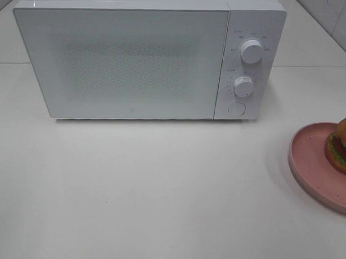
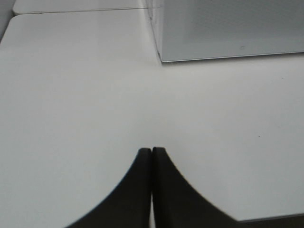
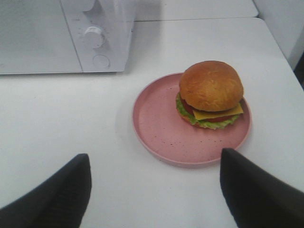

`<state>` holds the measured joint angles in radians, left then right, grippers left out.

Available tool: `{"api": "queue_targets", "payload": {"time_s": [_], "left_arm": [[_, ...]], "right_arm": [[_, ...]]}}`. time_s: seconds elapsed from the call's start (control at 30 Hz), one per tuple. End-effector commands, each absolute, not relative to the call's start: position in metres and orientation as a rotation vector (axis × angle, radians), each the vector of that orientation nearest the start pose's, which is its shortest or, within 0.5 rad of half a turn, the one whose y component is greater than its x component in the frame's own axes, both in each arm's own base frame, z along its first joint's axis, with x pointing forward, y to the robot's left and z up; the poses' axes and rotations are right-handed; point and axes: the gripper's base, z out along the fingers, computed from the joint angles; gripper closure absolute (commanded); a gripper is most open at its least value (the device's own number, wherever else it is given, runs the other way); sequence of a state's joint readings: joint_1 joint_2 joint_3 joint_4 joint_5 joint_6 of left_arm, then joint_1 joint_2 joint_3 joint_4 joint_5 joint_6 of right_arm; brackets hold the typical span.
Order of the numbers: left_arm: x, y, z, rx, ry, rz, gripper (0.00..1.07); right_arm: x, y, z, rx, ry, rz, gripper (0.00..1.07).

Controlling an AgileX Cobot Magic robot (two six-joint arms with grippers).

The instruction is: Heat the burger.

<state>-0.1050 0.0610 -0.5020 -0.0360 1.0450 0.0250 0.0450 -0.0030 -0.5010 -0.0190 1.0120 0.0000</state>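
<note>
On the white table (image 1: 159, 197), a white microwave (image 1: 135, 60) stands with its door closed, two dials (image 1: 252, 51) and a round button (image 1: 237, 109) stacked on its control panel. Right of the microwave, at the table's near right, sits a pink plate (image 1: 311, 163) with the burger (image 1: 343, 147) on it; the high view cuts both off at the frame edge, so only a slice of bun and filling shows there.

From the right wrist, the whole burger (image 3: 210, 94) is plain: golden bun, lettuce, tomato and cheese, resting toward one side of the speckled plate (image 3: 161, 128), which lies apart from the microwave's panel corner (image 3: 97, 42). The right gripper (image 3: 154, 190) has its fingers (image 3: 61, 194) spread wide on either side of the plate's near rim, clear of it and holding nothing.

From the left wrist, the left gripper (image 2: 151, 156) shows its fingertips pressed together over bare table, with the microwave's lower corner (image 2: 164, 57) beyond. Neither gripper appears in the high view.
</note>
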Motion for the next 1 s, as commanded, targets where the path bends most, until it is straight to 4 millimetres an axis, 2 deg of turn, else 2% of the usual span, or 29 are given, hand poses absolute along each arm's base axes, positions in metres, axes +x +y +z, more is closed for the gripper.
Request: {"api": "queue_targets", "payload": {"time_s": [0.03, 0.27, 0.47, 1.0], "left_arm": [[0.004, -0.003, 0.279, 0.048, 2.077, -0.048, 1.06], [0.003, -0.003, 0.279, 0.027, 2.070, -0.036, 1.06], [-0.010, -0.003, 0.279, 0.028, 1.988, -0.033, 1.06], [-0.009, -0.003, 0.279, 0.028, 1.995, -0.033, 1.06]], "right_arm": [[-0.007, -0.001, 0.282, 0.019, 1.957, -0.030, 0.37], [-0.007, -0.001, 0.282, 0.019, 1.957, -0.030, 0.37], [-0.007, -0.001, 0.282, 0.019, 1.957, -0.030, 0.37], [-0.007, -0.001, 0.282, -0.043, 1.956, 0.016, 0.37]]}}
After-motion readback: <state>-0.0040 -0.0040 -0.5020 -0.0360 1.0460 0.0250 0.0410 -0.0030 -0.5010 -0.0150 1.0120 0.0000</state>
